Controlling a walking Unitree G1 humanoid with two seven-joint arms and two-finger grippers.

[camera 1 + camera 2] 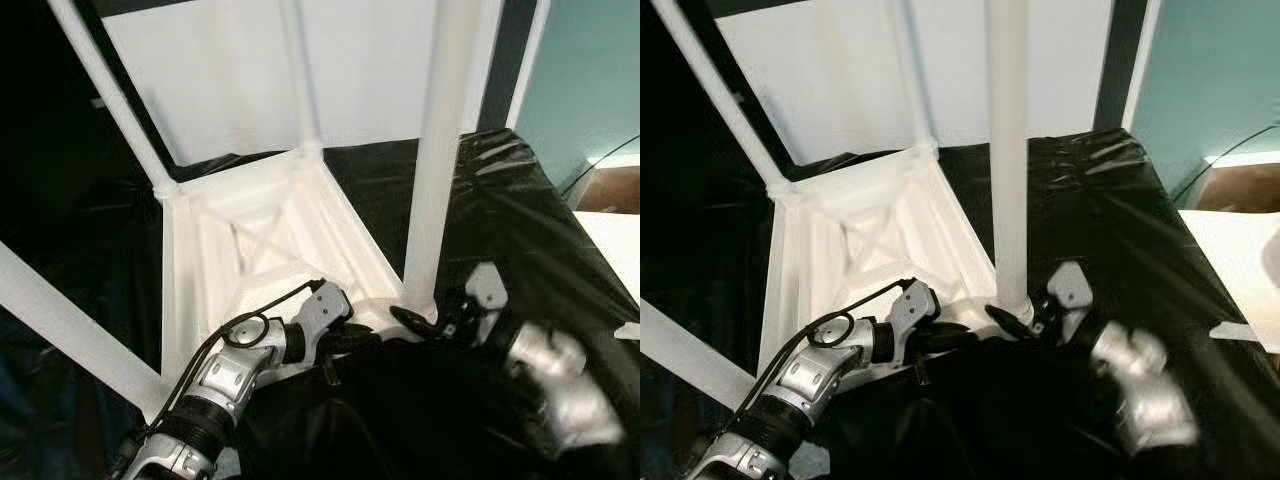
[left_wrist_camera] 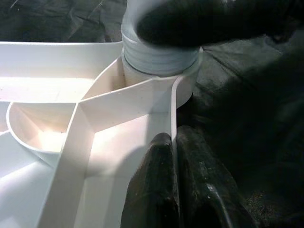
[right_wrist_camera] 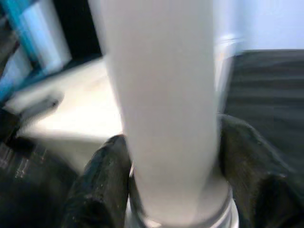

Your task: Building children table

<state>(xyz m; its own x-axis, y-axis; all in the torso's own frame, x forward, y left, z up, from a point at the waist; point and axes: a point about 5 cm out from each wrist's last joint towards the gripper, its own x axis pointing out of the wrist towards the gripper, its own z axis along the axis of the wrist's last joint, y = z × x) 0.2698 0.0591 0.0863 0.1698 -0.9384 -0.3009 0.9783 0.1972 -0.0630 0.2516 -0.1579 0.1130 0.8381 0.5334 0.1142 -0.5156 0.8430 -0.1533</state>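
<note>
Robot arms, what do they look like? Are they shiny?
Yes. Both arms are silver metal with rounded joints. The left arm has a ribbed black section and a thin black cable looping over it. The left gripper and right gripper each have two long black fingers.

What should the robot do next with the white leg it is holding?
Probably keep twisting the leg into its corner socket. The right hand clasps the leg's base, and the left hand pinches the tabletop's rim beside it, steadying the upturned tabletop.
</note>
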